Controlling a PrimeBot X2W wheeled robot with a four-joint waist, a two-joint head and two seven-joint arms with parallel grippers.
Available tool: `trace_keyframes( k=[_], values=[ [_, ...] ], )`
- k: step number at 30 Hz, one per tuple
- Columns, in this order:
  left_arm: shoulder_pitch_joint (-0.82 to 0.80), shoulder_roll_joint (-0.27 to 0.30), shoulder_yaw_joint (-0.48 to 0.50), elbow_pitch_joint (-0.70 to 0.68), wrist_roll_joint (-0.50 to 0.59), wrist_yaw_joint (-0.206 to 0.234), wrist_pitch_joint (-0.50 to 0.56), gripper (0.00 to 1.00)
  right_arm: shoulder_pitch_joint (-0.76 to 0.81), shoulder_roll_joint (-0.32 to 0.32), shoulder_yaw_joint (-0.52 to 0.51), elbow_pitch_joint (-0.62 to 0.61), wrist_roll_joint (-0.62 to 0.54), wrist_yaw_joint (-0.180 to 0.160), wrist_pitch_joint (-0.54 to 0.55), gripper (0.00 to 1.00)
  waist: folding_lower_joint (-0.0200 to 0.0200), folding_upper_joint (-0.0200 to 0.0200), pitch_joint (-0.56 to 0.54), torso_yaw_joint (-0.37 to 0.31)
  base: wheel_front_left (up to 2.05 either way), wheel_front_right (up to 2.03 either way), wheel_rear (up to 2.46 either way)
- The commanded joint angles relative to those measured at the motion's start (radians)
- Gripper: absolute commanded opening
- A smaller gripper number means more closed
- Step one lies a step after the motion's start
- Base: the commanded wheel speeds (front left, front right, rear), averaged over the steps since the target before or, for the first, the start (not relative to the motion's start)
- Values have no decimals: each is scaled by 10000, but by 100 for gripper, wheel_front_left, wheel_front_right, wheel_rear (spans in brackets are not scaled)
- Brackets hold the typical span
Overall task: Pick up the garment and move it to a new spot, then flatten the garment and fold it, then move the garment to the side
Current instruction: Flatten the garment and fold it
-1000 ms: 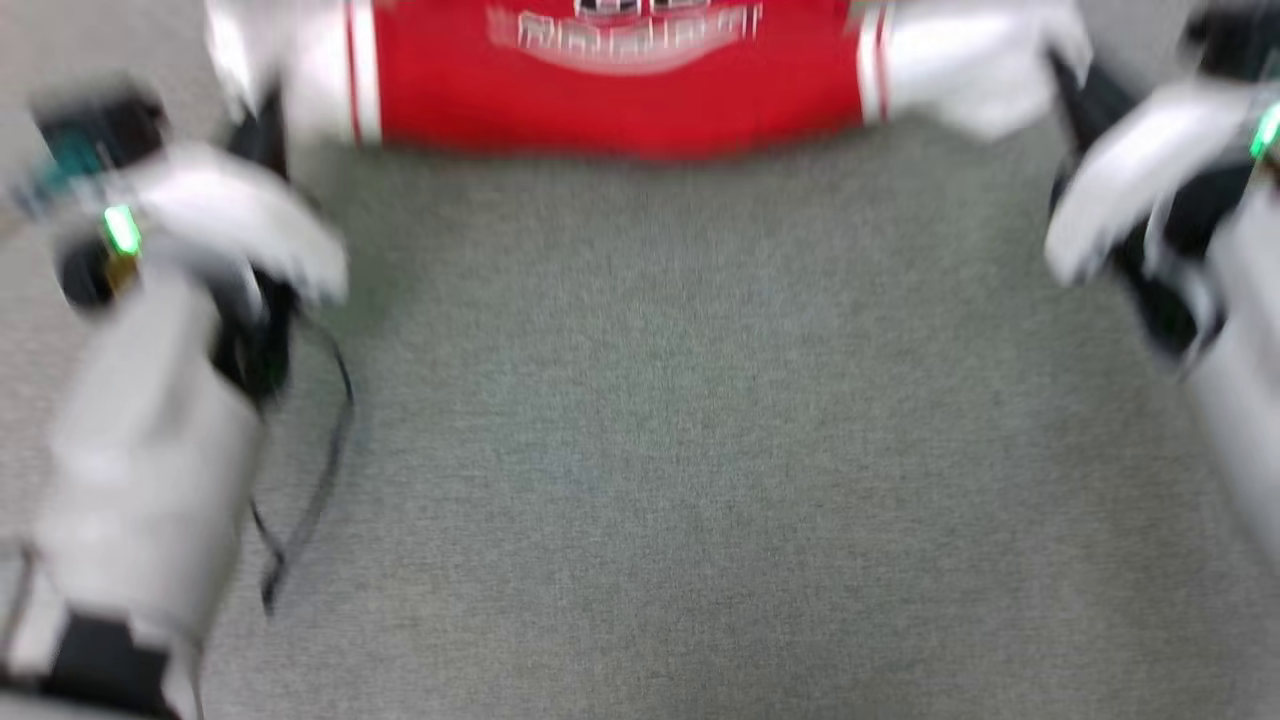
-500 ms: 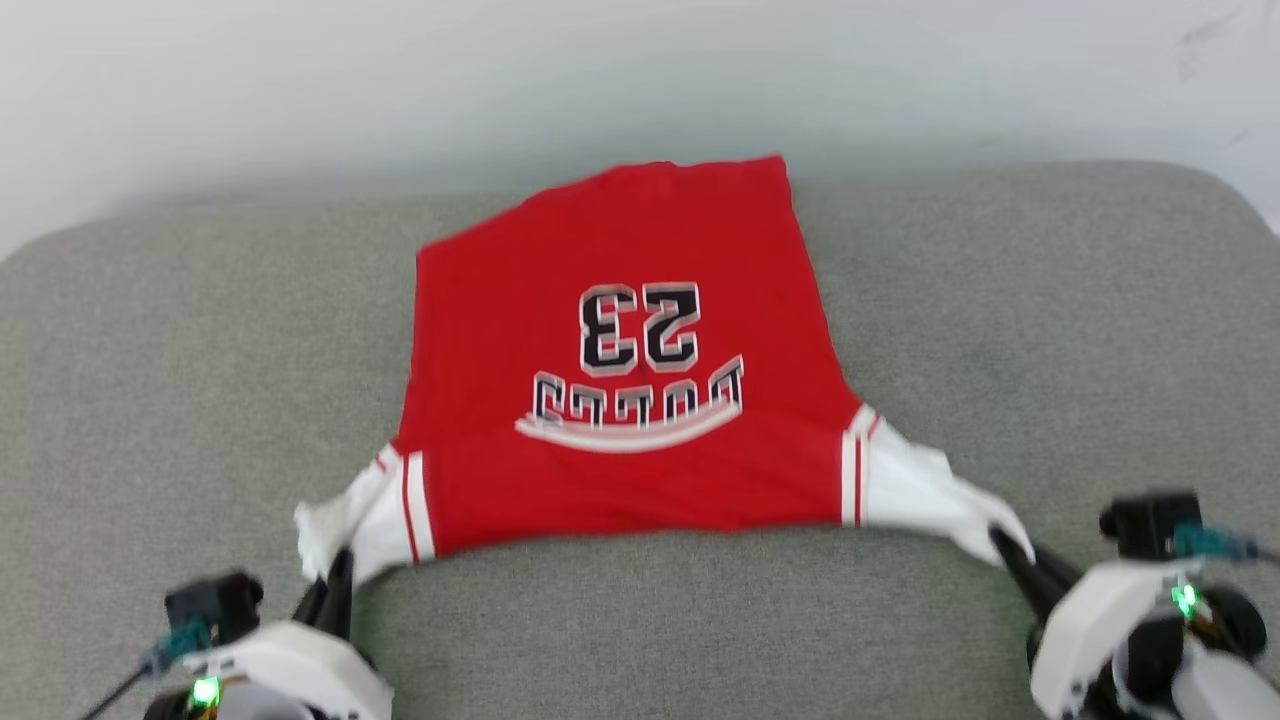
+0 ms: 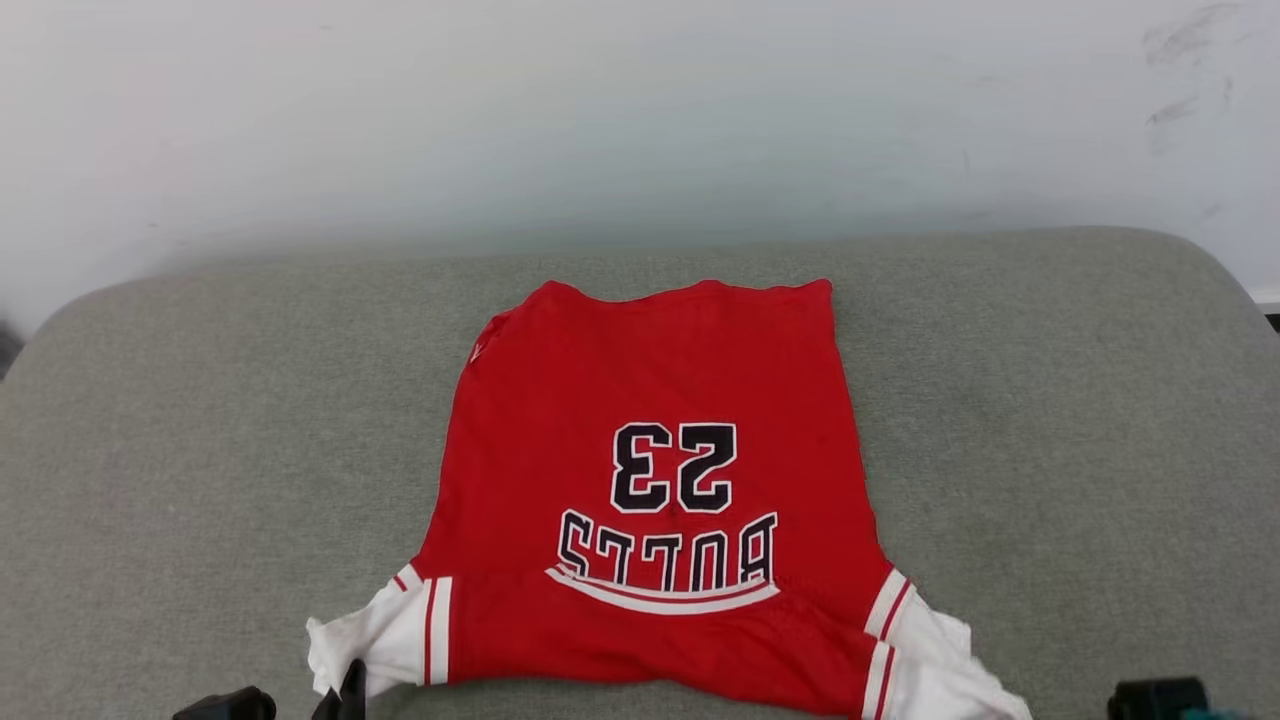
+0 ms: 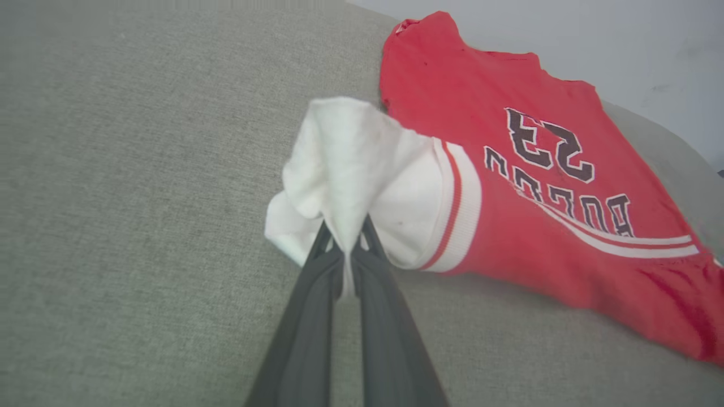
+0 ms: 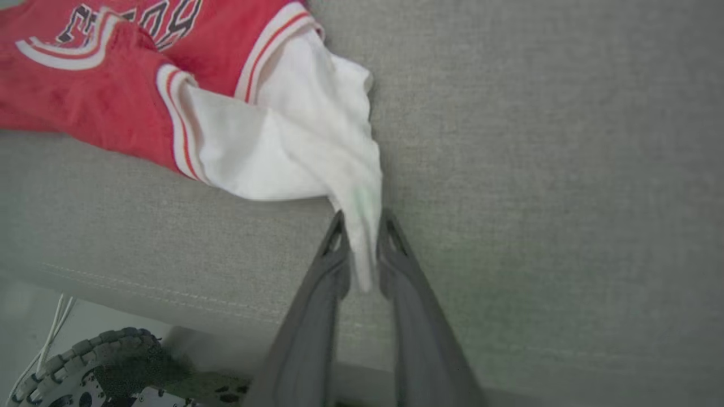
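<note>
At the bottom edge of the head view the arms are almost wholly cut off. One dark fingertip [image 3: 350, 695] of the left gripper [image 4: 346, 240] pokes up at lower left, and a black block [image 3: 1158, 698] at lower right is too cropped to identify. In the left wrist view's centre, the left gripper's fingers are pressed nearly together, pinching a bunched fold of one white sleeve [image 4: 362, 169]. In the right wrist view the right gripper [image 5: 362, 229] is opening, with only a narrow gap, around a drawn-out tail of the other sleeve [image 5: 294, 147]. A blurred wheel [image 5: 85, 367] sits at that view's lower left, below the cushion's front seam.

The red jersey T-shirt [image 3: 650, 400] lies print-up on the grey cushion [image 3: 200, 400], shoulders nearest. Its neckline is visible, and its right sleeve runs off the frame. "23" and "BULLS" read upside down. The hem lies farthest, short of the pale wall [image 3: 600, 120].
</note>
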Motion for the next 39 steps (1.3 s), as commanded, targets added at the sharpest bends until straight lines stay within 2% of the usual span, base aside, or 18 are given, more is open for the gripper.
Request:
trace_keyframes(
  k=[1, 4, 7, 13, 16, 21, 27, 34, 39],
  values=[
    [104, 78, 32, -156, 94, 156, 21, 0, -48, 124, -164, -240, -61, -3, -68, 100, 3, 0, 12, 47, 0, 0, 0],
    [1, 177, -10, -694, 385, 542, 93, 0, -564, 552, -815, -937, -356, -3, -573, 100, 3, 0, 69, 171, 0, 0, 0],
    [-163, 278, -35, -1211, 609, 842, 187, 0, -1384, 834, -1354, -978, -565, -3, -833, 100, 3, 0, 218, 310, 0, 0, 0],
    [-944, 385, -215, -2091, 1092, 1013, 310, 0, -4280, 726, -2101, 420, -261, -3, -883, 100, 3, 0, 1260, 934, 0, 0, 0],
    [-1522, 286, -399, -2374, 1371, 920, 292, 0, -5939, 520, -2336, 1528, -191, -2, -317, 100, 3, 0, 2038, 1357, 0, 0, 0],
    [-2487, 7, -713, -2631, 1775, 690, 120, 0, -8705, -145, -2423, 3630, -73, -3, 1227, 100, 3, 0, 3307, 2039, 0, 0, 0],
    [-3273, -396, -1060, -2476, 2034, 396, -119, 0, -11245, -480, -2255, 5369, -507, -3, 3224, 100, 3, 0, 4290, 2727, 0, 0, 0],
    [-3948, -822, -1359, -2315, 2212, 81, -321, 0, -12935, -463, -2297, 6494, -990, -3, 4490, 100, 3, 0, 5156, 3264, 0, 0, 0],
    [-4195, -977, -1460, -2128, 2249, -58, -431, 0, -13112, -161, -2609, 7587, -1270, -3, 5206, 100, 3, 0, 5406, 3418, 0, 0, 0]
  ],
)
